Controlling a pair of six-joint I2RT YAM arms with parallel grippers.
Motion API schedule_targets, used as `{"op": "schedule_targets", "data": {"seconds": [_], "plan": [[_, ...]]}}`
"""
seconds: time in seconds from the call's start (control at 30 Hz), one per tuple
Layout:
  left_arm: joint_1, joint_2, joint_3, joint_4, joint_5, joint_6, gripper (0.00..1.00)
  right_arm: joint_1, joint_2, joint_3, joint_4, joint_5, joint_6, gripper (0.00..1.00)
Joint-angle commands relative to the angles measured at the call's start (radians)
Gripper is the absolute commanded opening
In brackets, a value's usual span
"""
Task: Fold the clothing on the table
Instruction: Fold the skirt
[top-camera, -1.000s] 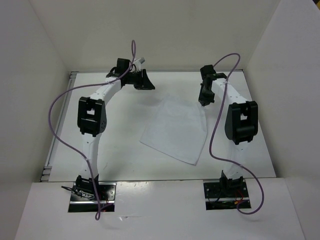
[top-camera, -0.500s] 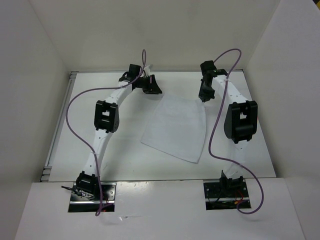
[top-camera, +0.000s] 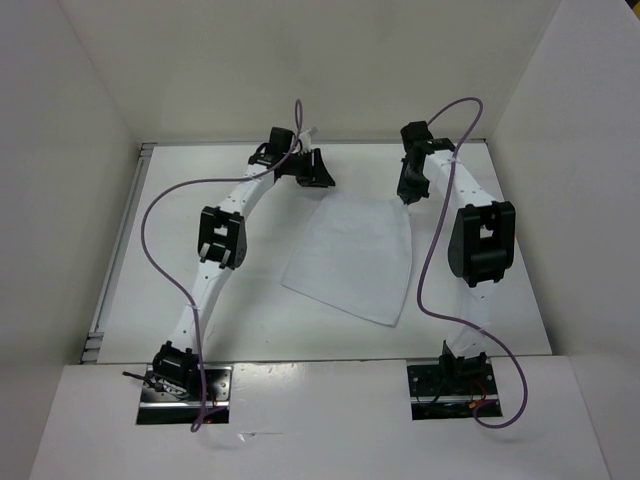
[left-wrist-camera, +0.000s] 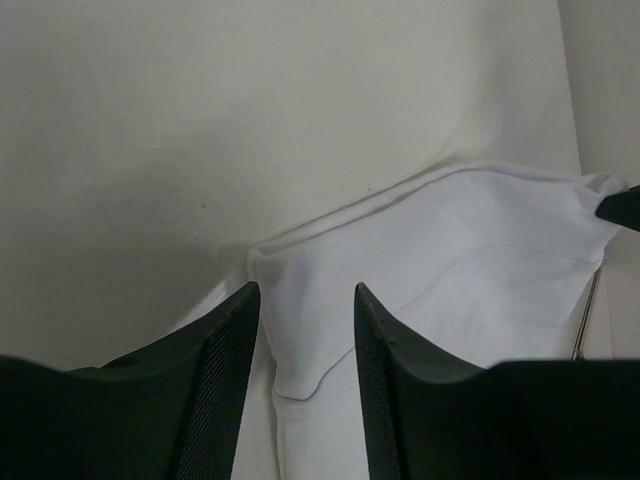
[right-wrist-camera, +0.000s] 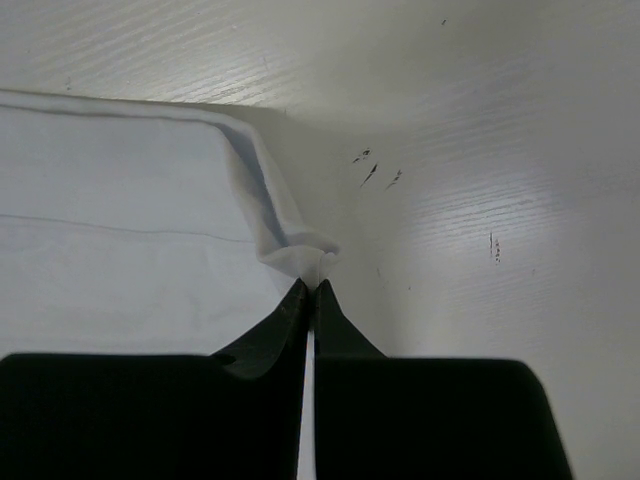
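Observation:
The clothing (top-camera: 355, 255), a thin white creased piece, lies spread on the table (top-camera: 240, 310) between the two arms, its far right corner held up. My right gripper (top-camera: 405, 197) is at its far right corner. In the right wrist view the right gripper (right-wrist-camera: 312, 284) is shut on that bunched corner of the clothing (right-wrist-camera: 120, 220). My left gripper (top-camera: 318, 176) hovers by the far left corner. The left wrist view shows the left gripper (left-wrist-camera: 305, 290) open, its fingers (left-wrist-camera: 215, 380) either side of the clothing (left-wrist-camera: 470, 250) corner, apart from the cloth.
White upright walls (top-camera: 70, 150) close in the left, back and right. A metal edge strip (top-camera: 115, 260) runs along the table's left side. Purple cables (top-camera: 150, 230) loop from both arms. Small dark marks (right-wrist-camera: 375, 172) dot the table beyond the right gripper.
My left arm has swung right, bringing its gripper to the clothing's far left corner with the jaws slightly wider. The right gripper has kept its hold and shifted the far right corner a little.

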Motion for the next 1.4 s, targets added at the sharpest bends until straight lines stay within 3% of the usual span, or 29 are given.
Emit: {"op": "schedule_targets", "data": {"seconds": [0.0,0.23,0.33,0.37,0.43,0.6,0.9,1.13,1.37], "plan": [[-0.004,0.023,0.009,-0.028,-0.012,0.016,0.5,0.006,-0.004,0.026,-0.02,0.006,-0.003,0.02],[-0.015,0.042,-0.002,-0.028,-0.044,0.025,0.5,0.006,-0.015,0.026,-0.02,0.006,-0.012,0.02],[-0.024,0.052,-0.013,-0.028,-0.044,0.025,0.46,0.006,-0.024,0.017,-0.02,0.006,-0.012,0.02],[-0.035,0.052,-0.022,-0.028,-0.044,0.016,0.42,0.006,-0.024,0.017,-0.02,0.006,-0.012,0.02],[-0.045,0.052,-0.022,-0.028,-0.029,0.016,0.24,0.006,-0.033,0.017,-0.02,0.006,-0.012,0.02],[-0.068,0.052,-0.031,-0.028,-0.02,0.007,0.0,0.006,-0.044,0.017,-0.029,0.006,-0.012,0.02],[0.053,-0.21,-0.091,0.006,0.048,-0.066,0.0,-0.012,-0.055,0.037,-0.018,-0.025,-0.012,0.02],[0.149,-0.436,-0.356,0.001,-0.037,-0.01,0.0,-0.012,0.05,0.147,-0.018,-0.034,-0.022,0.02],[0.183,-0.479,-0.47,0.019,-0.027,-0.01,0.0,-0.012,0.119,0.267,-0.018,-0.114,-0.04,0.02]]}}
